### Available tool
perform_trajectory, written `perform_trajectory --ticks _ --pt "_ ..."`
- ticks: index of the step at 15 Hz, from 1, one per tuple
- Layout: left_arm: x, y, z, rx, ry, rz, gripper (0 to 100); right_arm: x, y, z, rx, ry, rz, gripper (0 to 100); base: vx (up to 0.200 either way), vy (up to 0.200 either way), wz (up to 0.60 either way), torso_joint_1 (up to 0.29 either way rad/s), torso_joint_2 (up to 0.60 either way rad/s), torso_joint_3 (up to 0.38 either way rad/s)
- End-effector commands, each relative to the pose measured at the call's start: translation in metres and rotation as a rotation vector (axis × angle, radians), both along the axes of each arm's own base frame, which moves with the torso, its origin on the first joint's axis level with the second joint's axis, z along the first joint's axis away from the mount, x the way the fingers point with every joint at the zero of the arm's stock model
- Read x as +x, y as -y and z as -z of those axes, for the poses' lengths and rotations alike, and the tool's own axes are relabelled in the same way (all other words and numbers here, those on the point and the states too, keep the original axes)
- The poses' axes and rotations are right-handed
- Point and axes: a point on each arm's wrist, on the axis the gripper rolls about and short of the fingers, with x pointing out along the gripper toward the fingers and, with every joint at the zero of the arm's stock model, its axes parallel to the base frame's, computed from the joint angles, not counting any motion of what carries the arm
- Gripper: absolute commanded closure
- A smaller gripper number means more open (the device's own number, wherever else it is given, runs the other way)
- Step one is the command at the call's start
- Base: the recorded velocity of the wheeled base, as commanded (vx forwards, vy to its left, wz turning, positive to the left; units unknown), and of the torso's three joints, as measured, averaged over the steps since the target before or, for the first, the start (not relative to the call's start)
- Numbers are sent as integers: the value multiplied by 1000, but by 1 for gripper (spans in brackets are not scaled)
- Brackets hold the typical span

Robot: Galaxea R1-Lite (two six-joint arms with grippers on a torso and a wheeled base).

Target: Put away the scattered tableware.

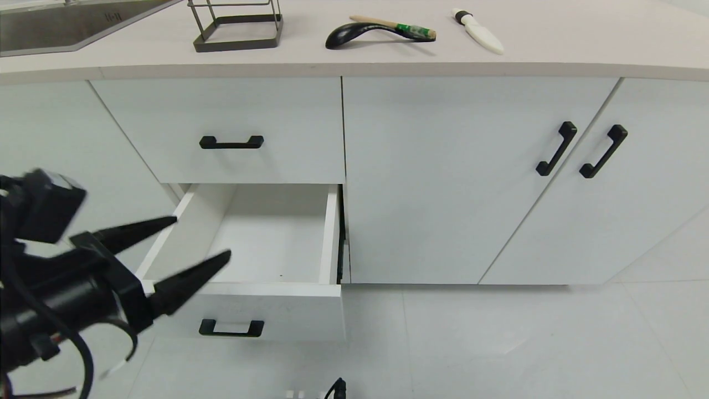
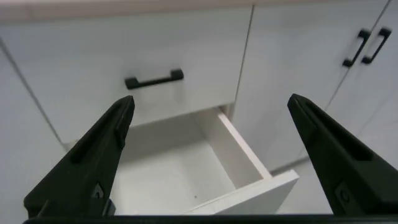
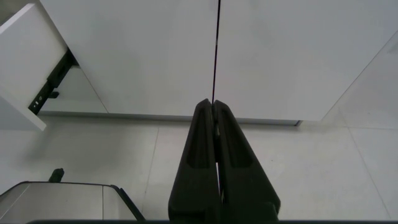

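- A black curved spoon (image 1: 354,34) lies on the pale desk (image 1: 554,58), toward its middle. Its handle runs up against a light wooden utensil with a green label (image 1: 396,25).
- A white knife with a black band (image 1: 479,31) lies on the same desk, apart from the spoon on the robot's right.
- A dark metal rack (image 1: 238,34) stands on the desk to the left of the spoon. A steel sink (image 1: 66,25) is set in at the far left.
- Below the desk, a white lower drawer (image 1: 330,233) is pulled out. The white upper drawer with a black bar handle (image 1: 231,142) above it is closed.
- Two white cabinet doors with black handles (image 1: 556,148) are closed on the right.
- The left gripper (image 1: 202,236) hangs at the open drawer's left front corner. Its black pointed fingers (image 2: 112,143) are spread wide and hold nothing.
- The right gripper (image 3: 212,109) is low over the grey tiled floor (image 3: 323,168) in front of the cabinet doors. Its fingers are pressed together with nothing between them.
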Motion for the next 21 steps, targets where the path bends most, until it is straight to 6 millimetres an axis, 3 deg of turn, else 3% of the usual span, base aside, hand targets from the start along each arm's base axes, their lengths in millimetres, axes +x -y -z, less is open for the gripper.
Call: perform_trajectory --ticks 1,3,5,6,8,9,11,14,16,21 --pt "-34 -24 -22 -135 245 -99 0 0 0 0 0 -1 -2 100 0 0 0 0 0 0" --pt "-88 -39 -23 -194 448 -117 0 0 0 0 0 -1 -2 100 0 0 0 0 0 0" --pt "-140 -50 -11 -223 582 -176 0 0 0 0 0 -1 -2 100 0 0 0 0 0 0" --pt "-159 -53 -2 -235 598 -184 0 0 0 0 0 -1 -2 100 0 0 0 0 0 0" --pt "-181 -58 34 -237 512 -307 0 0 0 0 0 -1 -2 100 0 0 0 0 0 0" --pt "-175 -58 47 -229 441 -371 0 0 0 0 0 -1 -2 100 0 0 0 0 0 0" --pt "-174 -59 46 -261 456 -382 0 0 0 0 0 -1 -2 100 0 0 0 0 0 0" --pt "-161 -55 84 -171 257 -490 0 0 0 0 0 -1 -2 100 0 0 0 0 0 0" --pt "-163 -54 125 -57 104 -530 0 0 0 0 0 -1 -2 100 0 0 0 0 0 0" --pt "-163 -55 128 -64 75 -560 0 0 0 0 0 -1 0 100 0 0 0 0 0 0"
